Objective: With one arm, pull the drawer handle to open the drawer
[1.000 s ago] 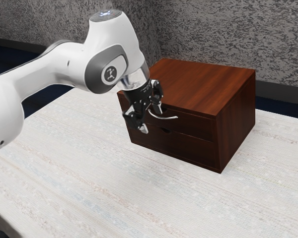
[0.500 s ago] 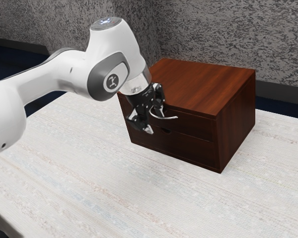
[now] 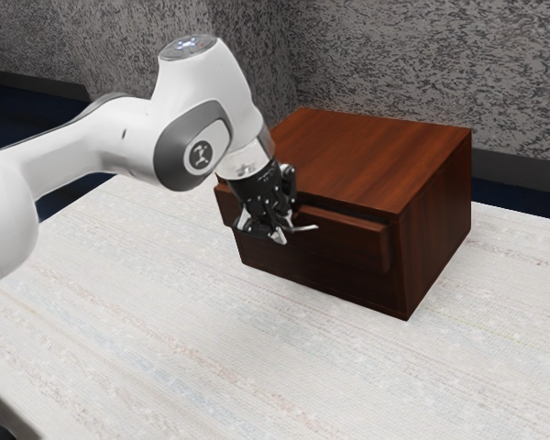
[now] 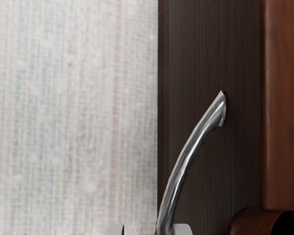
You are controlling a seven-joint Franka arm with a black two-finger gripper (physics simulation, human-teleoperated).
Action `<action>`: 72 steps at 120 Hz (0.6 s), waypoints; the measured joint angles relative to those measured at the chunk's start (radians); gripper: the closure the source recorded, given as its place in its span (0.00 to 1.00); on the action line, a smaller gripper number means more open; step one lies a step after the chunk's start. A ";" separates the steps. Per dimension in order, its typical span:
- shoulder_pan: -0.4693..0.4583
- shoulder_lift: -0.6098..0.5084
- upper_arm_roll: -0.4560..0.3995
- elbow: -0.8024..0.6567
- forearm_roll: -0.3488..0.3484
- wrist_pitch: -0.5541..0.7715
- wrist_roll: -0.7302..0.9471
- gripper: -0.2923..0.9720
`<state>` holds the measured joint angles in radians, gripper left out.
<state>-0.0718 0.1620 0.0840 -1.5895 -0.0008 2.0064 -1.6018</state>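
Your end effector (image 3: 280, 229) is partly open around the handle (image 3: 304, 226), which rests against one finger only. The handle is a slim, curved metal bar with a bright sheen, running toward 3 o'clock from the grip. It is fixed to the upper drawer (image 3: 348, 240), whose dark, fine-grained wood front stands slightly proud of the boxy reddish cabinet (image 3: 376, 156). The cabinet sits toward 2 o'clock on the pale, woven-textured table (image 3: 165, 321), in front of a rough grey wall (image 3: 422, 55).
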 joint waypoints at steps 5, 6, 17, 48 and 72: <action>0.001 -0.003 0.000 -0.004 -0.006 0.000 0.000 0.77; 0.001 -0.003 0.000 -0.006 -0.007 0.000 0.000 0.78; 0.003 -0.012 0.000 -0.016 -0.014 0.001 -0.001 0.81; 0.004 -0.059 0.000 -0.074 -0.020 0.000 -0.001 0.84; 0.006 -0.123 -0.001 -0.155 -0.020 0.004 -0.001 0.85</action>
<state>-0.0661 0.0394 0.0827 -1.7442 -0.0212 2.0104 -1.6025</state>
